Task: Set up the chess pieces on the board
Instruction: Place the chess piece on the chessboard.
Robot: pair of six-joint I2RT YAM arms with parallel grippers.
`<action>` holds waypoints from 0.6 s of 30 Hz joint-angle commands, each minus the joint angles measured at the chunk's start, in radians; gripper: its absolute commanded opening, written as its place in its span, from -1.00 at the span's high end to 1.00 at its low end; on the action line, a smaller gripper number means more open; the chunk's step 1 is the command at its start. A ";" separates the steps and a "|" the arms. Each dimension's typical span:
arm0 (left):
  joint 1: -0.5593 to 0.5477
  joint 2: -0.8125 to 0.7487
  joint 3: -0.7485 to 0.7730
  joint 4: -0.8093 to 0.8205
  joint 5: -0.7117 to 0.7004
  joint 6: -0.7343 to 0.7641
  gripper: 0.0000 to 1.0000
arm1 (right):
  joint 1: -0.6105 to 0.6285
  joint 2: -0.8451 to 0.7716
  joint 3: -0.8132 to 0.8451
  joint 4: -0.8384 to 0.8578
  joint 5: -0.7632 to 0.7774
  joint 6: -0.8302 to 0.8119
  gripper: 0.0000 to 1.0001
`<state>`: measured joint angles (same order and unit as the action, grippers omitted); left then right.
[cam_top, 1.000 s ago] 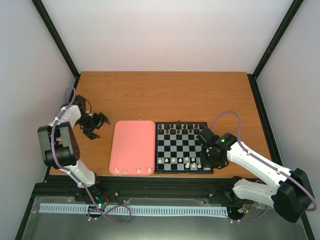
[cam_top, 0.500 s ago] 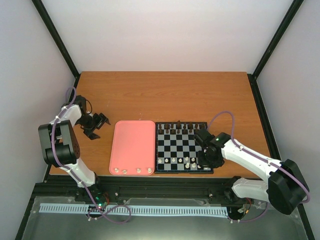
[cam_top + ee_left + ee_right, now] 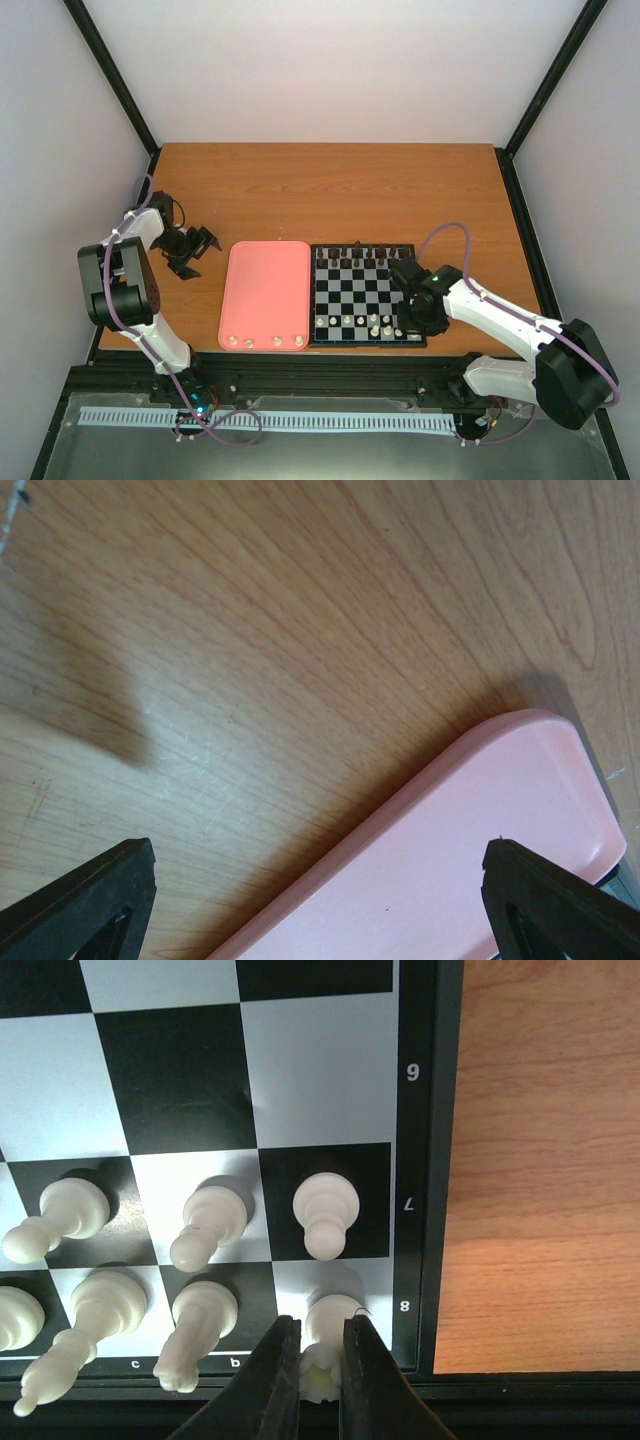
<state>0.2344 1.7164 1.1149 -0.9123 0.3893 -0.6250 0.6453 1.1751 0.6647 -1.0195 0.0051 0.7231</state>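
Note:
The board (image 3: 365, 343) lies right of centre, with dark pieces (image 3: 355, 257) on its far rows and cream-white chess pieces (image 3: 360, 322) on its near rows. My right gripper (image 3: 408, 322) is at the board's near right corner. In the right wrist view it (image 3: 320, 1355) is shut on a white rook (image 3: 330, 1330) that stands on the corner square by the rim (image 3: 428, 1210), with a pawn (image 3: 324, 1210) just beyond. Several white pieces (image 3: 265, 341) stand on the pink tray's near edge. My left gripper (image 3: 200, 242) is open and empty, left of the tray.
The pink tray (image 3: 266, 290) lies against the board's left side; its far corner shows in the left wrist view (image 3: 470, 850). More white pieces, including a knight (image 3: 195, 1335), stand close to the left of the held rook. Bare wood table (image 3: 330, 190) lies behind.
My right gripper has moved a little toward the board's near right corner with the rook in it. The left arm has not moved.

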 commanded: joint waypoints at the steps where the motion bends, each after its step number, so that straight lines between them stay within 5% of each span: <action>1: -0.006 0.009 0.038 0.005 -0.003 0.004 -0.99 | -0.015 0.006 -0.024 0.016 0.031 0.012 0.83; 18: -0.006 0.012 0.043 0.002 -0.004 0.005 -0.99 | -0.016 -0.029 -0.011 -0.005 0.015 0.001 0.58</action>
<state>0.2344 1.7176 1.1213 -0.9123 0.3889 -0.6250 0.6380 1.1709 0.6472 -1.0061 0.0059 0.7197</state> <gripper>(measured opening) 0.998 0.193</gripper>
